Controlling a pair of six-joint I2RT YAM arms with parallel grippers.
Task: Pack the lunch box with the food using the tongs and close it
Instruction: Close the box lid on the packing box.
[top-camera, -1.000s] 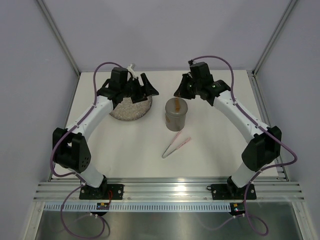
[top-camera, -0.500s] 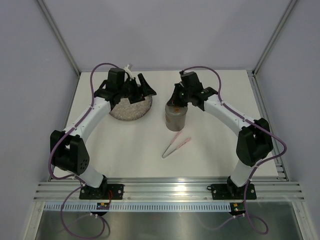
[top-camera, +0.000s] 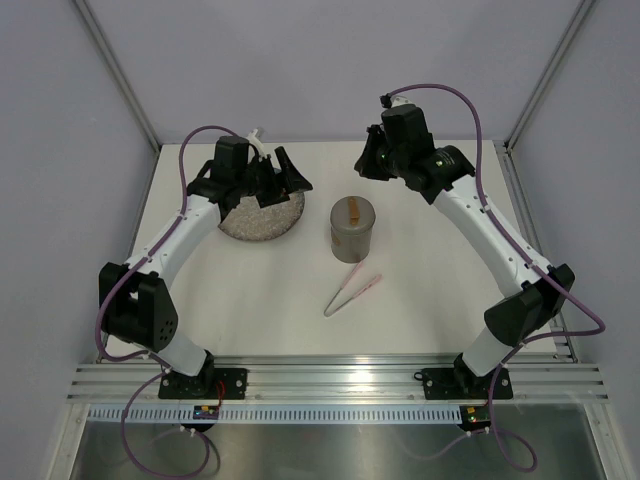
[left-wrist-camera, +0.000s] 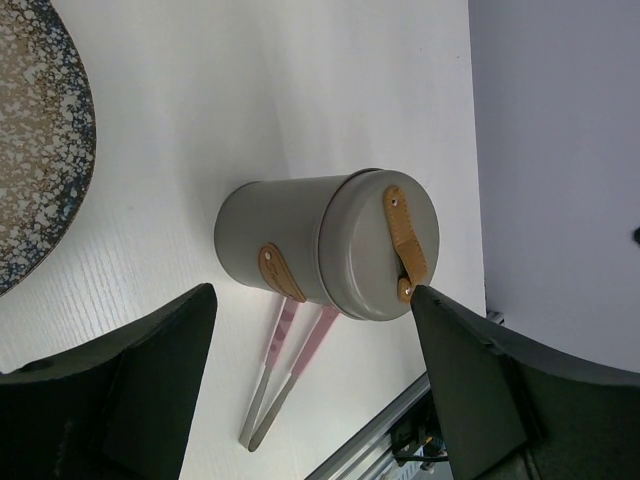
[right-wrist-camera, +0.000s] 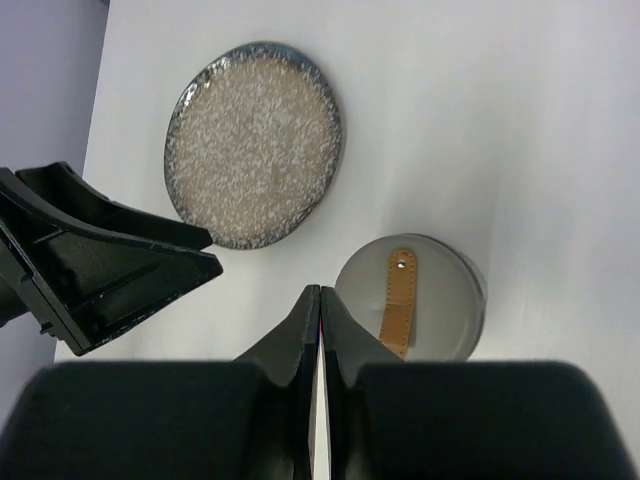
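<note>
Grey and matte, the lunch box (top-camera: 352, 235) stands upright mid-table, its long axis vertical. Its lid (top-camera: 352, 209) is seated on top, with the tan strap (top-camera: 353, 208) across it running near to far. With the lid on, no food can be seen, and the speckled plate (top-camera: 256, 224) to the left shows none, so the pieces are probably packed inside. The pink tongs (top-camera: 352, 294) lie flat just near of the box, held by neither arm, their length running near-left to far-right. The joined end seems to be the near-left one, parted tips pointing toward the box. The left gripper (top-camera: 270, 183) hangs over the plate's far edge, jaws spread wide with nothing between them. The right gripper (right-wrist-camera: 320, 312) hovers just far of the box, jaws pressed together and empty.
</note>
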